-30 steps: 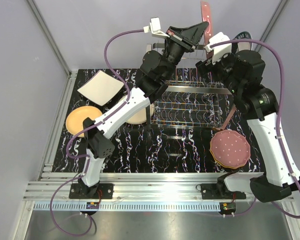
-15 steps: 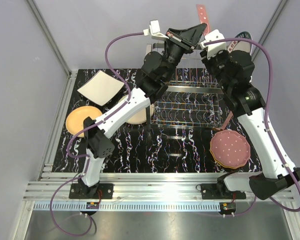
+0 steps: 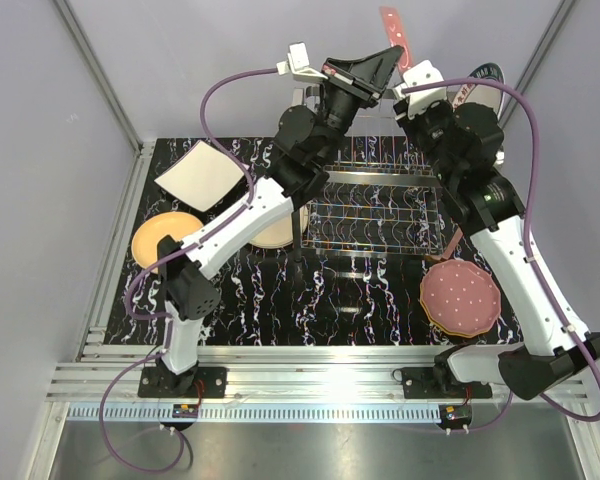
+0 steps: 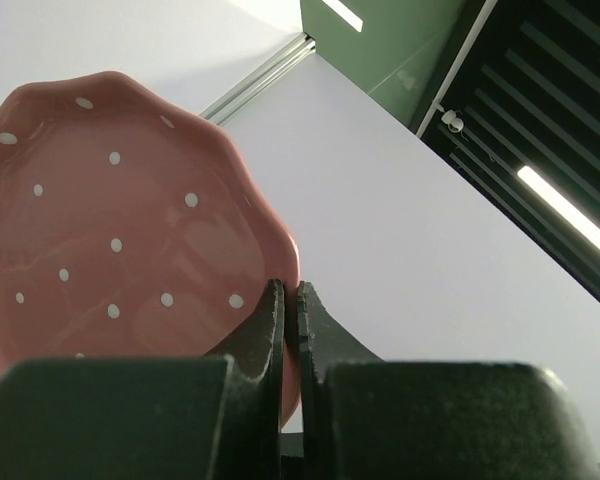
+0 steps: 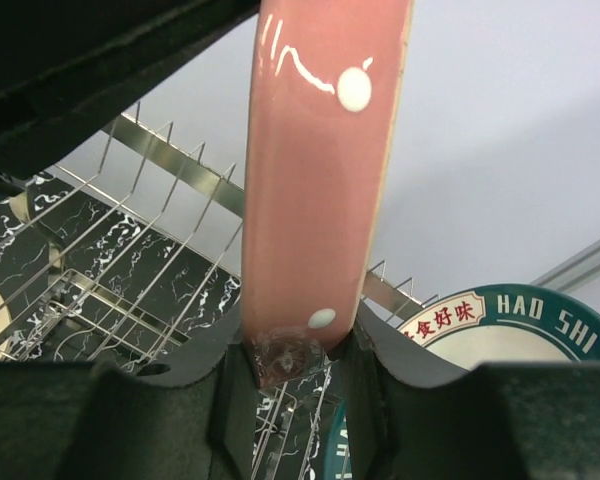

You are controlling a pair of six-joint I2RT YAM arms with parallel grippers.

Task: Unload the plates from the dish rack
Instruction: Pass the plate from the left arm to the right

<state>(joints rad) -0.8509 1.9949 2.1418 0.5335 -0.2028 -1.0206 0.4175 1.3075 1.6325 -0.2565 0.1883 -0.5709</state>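
A pink polka-dotted plate (image 3: 393, 28) is held in the air above the back of the chrome dish rack (image 3: 380, 205), edge-on to the top camera. My left gripper (image 3: 395, 52) is shut on its rim; the left wrist view shows the dotted face (image 4: 110, 230) beside the closed fingers of the left gripper (image 4: 290, 292). My right gripper (image 3: 409, 68) grips the same plate from the right. In the right wrist view the plate's edge (image 5: 320, 150) stands upright between the right gripper (image 5: 298, 345) fingers. A teal-rimmed plate with lettering (image 5: 500, 330) stands in the right end of the rack (image 5: 130, 260).
On the table left of the rack lie a white square plate (image 3: 202, 174), a yellow-orange plate (image 3: 160, 238) and a cream plate (image 3: 278, 230) partly under the left arm. A second pink dotted plate (image 3: 460, 298) lies at the right front. The lettered plate (image 3: 485, 82) sits at the back right.
The right gripper moved in from the right and closed on the raised pink plate. The plate and both grippers shifted slightly left and up.
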